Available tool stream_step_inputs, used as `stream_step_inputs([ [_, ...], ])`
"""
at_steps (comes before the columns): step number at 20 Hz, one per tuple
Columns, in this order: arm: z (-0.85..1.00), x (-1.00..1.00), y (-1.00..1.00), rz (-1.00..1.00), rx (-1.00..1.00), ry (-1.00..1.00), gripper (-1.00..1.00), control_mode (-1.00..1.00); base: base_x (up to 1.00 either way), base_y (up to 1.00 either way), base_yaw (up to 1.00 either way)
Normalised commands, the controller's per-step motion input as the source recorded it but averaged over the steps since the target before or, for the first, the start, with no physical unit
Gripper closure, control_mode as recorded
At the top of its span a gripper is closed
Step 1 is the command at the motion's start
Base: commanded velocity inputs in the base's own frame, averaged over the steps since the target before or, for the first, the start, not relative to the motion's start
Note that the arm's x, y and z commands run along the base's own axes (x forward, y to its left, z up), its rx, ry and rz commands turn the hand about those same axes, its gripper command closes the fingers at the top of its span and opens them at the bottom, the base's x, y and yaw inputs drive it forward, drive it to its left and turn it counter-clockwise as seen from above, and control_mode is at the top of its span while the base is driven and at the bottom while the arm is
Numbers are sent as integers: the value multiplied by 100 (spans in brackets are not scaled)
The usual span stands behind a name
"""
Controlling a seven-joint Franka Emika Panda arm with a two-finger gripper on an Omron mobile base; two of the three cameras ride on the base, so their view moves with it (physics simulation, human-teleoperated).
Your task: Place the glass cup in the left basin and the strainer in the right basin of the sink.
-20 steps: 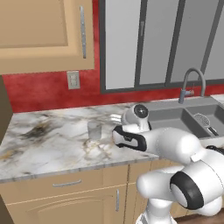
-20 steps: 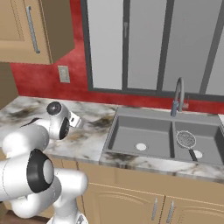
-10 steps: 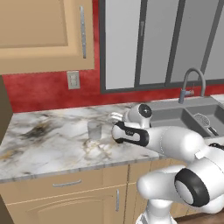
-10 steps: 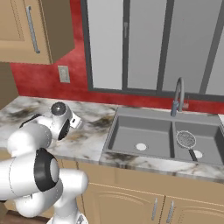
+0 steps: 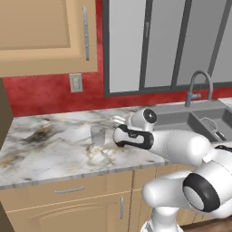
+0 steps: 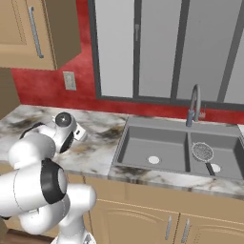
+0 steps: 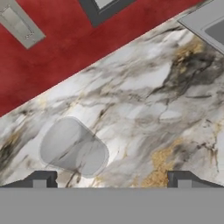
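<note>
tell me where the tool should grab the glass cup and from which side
Grip the glass cup across its round side wall, about mid-height, coming in level from its sink side, where the open tool already is. It stands upright and alone on the marble counter, and has no handle.

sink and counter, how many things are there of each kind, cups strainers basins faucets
glass cup: 1, on the marble counter
strainer: 1, in the right basin
basins: 2, left basin and right basin
faucet: 1
total: 5
</note>
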Motion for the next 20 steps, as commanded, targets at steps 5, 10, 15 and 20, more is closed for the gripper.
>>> stream_step_inputs([
  [5, 6, 1, 7, 0, 5, 0, -100, -100, 0, 0, 0],
  [10, 0, 6, 9, 0, 2, 0, -100, -100, 0, 0, 0],
  [15, 0, 21, 19, 0, 0, 2, -100, -100, 0, 0, 0],
  [20, -2, 21, 21, 0, 0, 4, -100, -100, 0, 0, 0],
])
